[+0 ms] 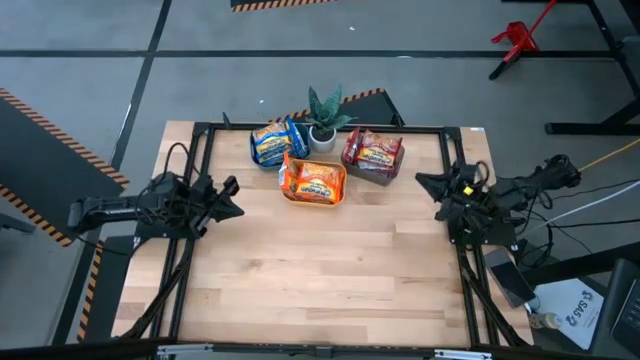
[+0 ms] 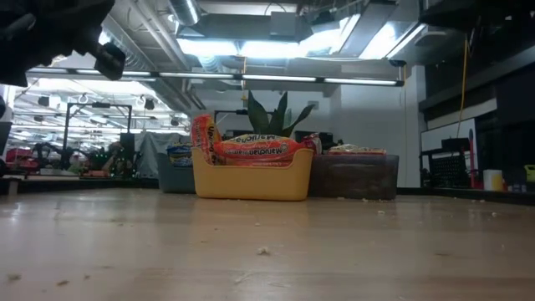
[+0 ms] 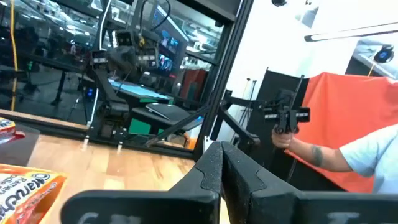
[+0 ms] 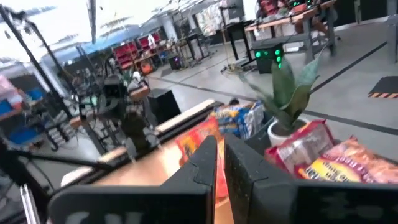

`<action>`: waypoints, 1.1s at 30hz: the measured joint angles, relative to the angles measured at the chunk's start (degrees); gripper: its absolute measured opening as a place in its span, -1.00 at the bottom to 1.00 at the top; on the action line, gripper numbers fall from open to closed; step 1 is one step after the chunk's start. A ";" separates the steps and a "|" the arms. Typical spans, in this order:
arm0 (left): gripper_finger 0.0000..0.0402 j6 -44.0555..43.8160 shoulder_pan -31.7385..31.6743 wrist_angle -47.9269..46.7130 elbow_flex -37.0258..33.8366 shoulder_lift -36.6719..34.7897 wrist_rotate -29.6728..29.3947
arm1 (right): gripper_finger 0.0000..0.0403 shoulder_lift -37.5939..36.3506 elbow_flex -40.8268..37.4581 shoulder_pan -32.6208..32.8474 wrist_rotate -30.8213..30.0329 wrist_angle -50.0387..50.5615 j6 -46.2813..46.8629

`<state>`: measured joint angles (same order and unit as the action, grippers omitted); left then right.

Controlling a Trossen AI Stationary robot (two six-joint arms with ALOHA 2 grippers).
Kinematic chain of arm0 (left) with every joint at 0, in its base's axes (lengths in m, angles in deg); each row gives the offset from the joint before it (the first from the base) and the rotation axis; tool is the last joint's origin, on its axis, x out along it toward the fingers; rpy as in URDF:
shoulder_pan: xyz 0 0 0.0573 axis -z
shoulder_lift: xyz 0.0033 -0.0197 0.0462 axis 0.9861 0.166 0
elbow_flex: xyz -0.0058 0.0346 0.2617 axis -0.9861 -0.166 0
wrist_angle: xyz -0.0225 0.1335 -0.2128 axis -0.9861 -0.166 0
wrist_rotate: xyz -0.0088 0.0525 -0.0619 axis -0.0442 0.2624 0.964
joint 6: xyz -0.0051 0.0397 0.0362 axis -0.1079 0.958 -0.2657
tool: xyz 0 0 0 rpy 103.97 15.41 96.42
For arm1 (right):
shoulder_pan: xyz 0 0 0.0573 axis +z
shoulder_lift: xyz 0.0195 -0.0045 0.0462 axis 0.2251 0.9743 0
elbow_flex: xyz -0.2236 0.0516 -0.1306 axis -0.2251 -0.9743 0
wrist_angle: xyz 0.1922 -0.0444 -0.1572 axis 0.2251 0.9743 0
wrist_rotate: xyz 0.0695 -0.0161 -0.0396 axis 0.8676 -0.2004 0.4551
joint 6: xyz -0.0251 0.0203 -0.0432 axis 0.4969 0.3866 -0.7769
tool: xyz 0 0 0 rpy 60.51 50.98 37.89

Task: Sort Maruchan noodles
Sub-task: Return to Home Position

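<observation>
All the Maruchan noodles in view lie in 3 bins grouped at the upper centre of the high view. The orange packets [image 1: 314, 182] fill the yellow bin [image 2: 251, 180]. The yellow-and-blue packets [image 1: 272, 143] are in the blue bin [image 2: 175, 178] to its upper left, and the red packets [image 1: 374, 152] are in the dark bin [image 2: 351, 177] to its upper right. No packet shows on the bare table [image 1: 320, 290].

These packets are probably light, with a brittle noodle block inside slick, crinkly film. A hard pinch could crack the block, and a flat face could slip. The best hold is likely across a short edge or a raised corner, taken from above. 1 orange packet stands on end against the yellow bin's wall in the low view and offers such an edge.

A potted plant [image 1: 325, 118] stands between the blue and dark bins, and its leaves rise behind them, so a reach there would have to clear the leaves and the bin rims.

The left gripper [image 1: 235, 198] hangs at mid-left of the high view and the right gripper [image 1: 422, 182] at mid-right, both well apart from the bins. On each, the jaws are pressed narrow and hold nothing.

A person's arm [image 3: 367, 155] shows beyond the table.
</observation>
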<state>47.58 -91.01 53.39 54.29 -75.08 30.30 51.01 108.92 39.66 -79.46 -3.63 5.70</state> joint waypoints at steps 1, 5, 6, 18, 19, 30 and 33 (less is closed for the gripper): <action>-1.00 -0.05 -0.02 -0.97 0.05 -1.16 -0.15 | -0.92 0.06 -1.05 -0.02 0.57 -0.66 0.19; -1.00 0.03 0.04 -1.23 -0.04 -3.43 -0.14 | -0.92 0.04 -6.54 -0.04 1.33 -8.47 -0.38; -1.00 0.29 0.04 -1.25 -0.03 -3.96 0.24 | -0.92 -0.31 -8.12 -0.04 1.34 -11.28 -1.29; -1.00 5.83 0.09 -6.62 -0.03 -4.43 0.77 | -0.92 -15.90 -18.70 -0.04 2.04 -19.50 -7.20; -1.00 6.10 0.09 -7.40 -0.03 -4.42 0.68 | -0.92 -17.67 -18.96 -0.04 1.35 -18.83 -7.68; -1.00 5.55 0.09 -10.75 -0.03 -4.43 -1.44 | -0.92 -21.16 -19.54 -0.04 1.62 -14.18 -7.59; -1.00 7.89 0.09 -12.89 -0.01 -4.43 -2.99 | -0.92 -21.04 -23.16 -0.04 4.92 -14.13 -3.53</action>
<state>55.47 -90.92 40.50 54.28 -79.51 27.32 29.98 85.76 39.62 -74.54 -17.76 2.17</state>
